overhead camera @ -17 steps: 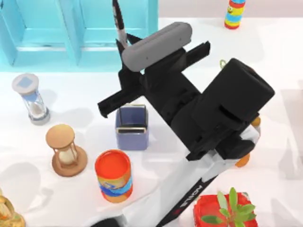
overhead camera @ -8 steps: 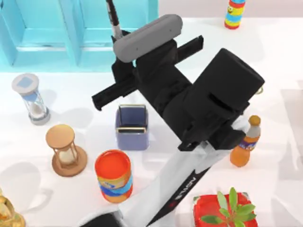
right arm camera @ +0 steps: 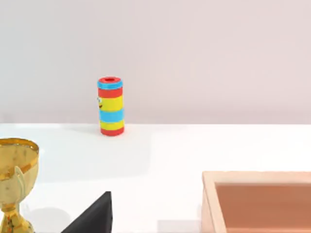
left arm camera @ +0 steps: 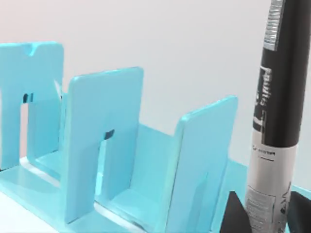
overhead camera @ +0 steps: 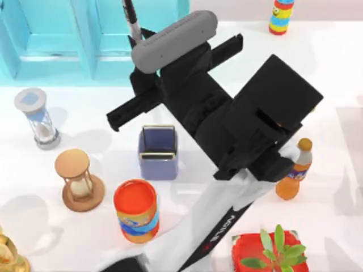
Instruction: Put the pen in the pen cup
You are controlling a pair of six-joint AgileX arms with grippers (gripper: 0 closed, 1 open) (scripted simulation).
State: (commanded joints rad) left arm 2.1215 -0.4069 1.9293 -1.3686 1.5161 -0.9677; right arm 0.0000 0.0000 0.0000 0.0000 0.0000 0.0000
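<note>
Left end effector [overhead camera: 138, 45] hangs high over the middle of the table, clenched on the pen [overhead camera: 130, 20]; the left wrist view shows the black barrel with its whitish band [left arm camera: 269, 160] standing upright between two dark fingers [left arm camera: 235, 216]. From above, the pen rises out past the grey wrist camera toward the far edge, so its lower tip is hidden under the arm, and I can only guess it sits about over the cup's mouth rather than beyond it.

Over the last second the arm has swung toward the table's left and farther back: the pen's top has drifted left and nearly out of view, and the orange bottle [overhead camera: 295, 170] at the right, once mostly covered, now stands uncovered. The cup has not shifted. It sits on the table below the end effector, its mouth unobstructed and divider visible, with the orange can [overhead camera: 136, 209] just in front of it and the wooden hourglass [overhead camera: 78, 180] to its left.

That means the carry is about done and roughly aligned; the pen can probably be lowered into the cup from here.

Beyond the end effector stands the turquoise rack [overhead camera: 85, 39], and the striped cylinder [overhead camera: 281, 16] at the far right. The right arm is parked; its wrist view looks past a gold trophy [right arm camera: 14, 184].
</note>
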